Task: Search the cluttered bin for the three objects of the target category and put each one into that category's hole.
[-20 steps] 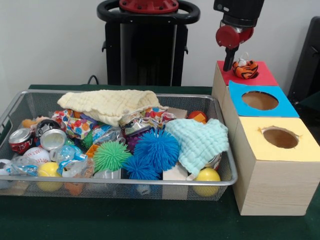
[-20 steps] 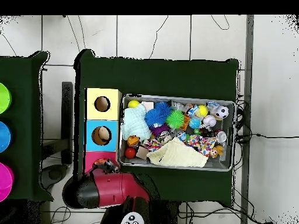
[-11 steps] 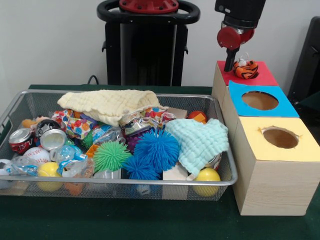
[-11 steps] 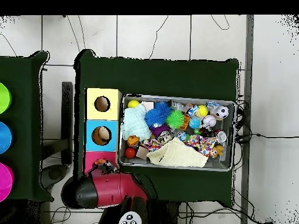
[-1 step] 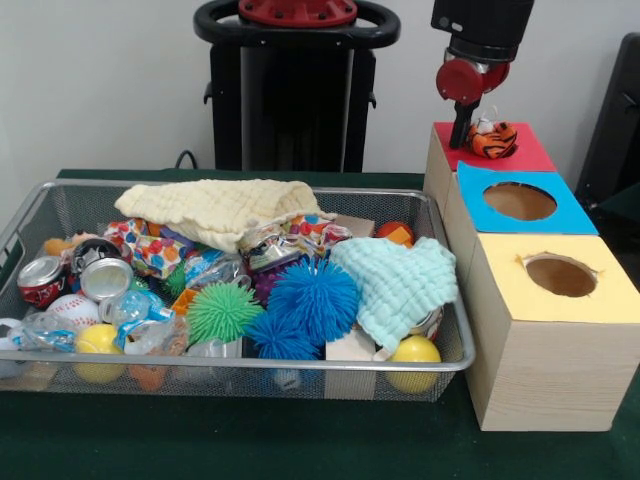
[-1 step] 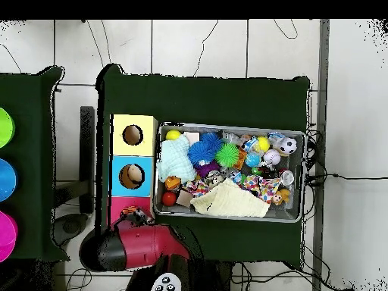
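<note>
A small orange-and-black striped tiger plush (image 5: 491,139) lies on top of the red box (image 5: 525,156), the farthest of three wooden boxes. My gripper (image 5: 471,134) hangs right at the plush, on its left side, under the red-and-black wrist. Whether it holds the plush cannot be made out. In the overhead view, the gripper (image 6: 137,217) and the plush (image 6: 130,210) sit over the red box (image 6: 119,204). The wire bin (image 5: 250,366) is full of mixed toys, cans and cloths.
A blue-topped box (image 5: 563,216) and a yellow-topped box (image 5: 604,302), each with a round hole, stand in line before the red box. The bin holds a yellow cloth (image 5: 220,210), a mint cloth (image 5: 400,285), spiky balls (image 5: 312,298), cans (image 5: 42,279) and yellow balls (image 5: 414,352).
The arm has shifted slightly down and to the right over the red box. The tiger plush has stayed almost where it was.
</note>
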Tool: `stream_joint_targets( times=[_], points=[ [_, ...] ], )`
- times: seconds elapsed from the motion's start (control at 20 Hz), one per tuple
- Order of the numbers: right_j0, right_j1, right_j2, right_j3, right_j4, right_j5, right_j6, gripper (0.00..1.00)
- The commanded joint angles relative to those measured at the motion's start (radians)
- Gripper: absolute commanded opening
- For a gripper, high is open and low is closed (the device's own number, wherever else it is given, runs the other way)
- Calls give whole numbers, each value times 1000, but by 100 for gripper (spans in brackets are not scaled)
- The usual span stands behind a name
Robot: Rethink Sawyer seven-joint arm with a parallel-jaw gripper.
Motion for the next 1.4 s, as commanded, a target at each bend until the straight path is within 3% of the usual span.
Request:
stream_joint_targets(
  times=[0.05, 0.25, 1.4],
  points=[
    [6, 69, 28, -65, -37, -76, 201, 0],
    [24, 96, 21, -78, -28, -97, 216, 0],
    [69, 86, -4, -79, -5, -71, 231, 0]
  ],
)
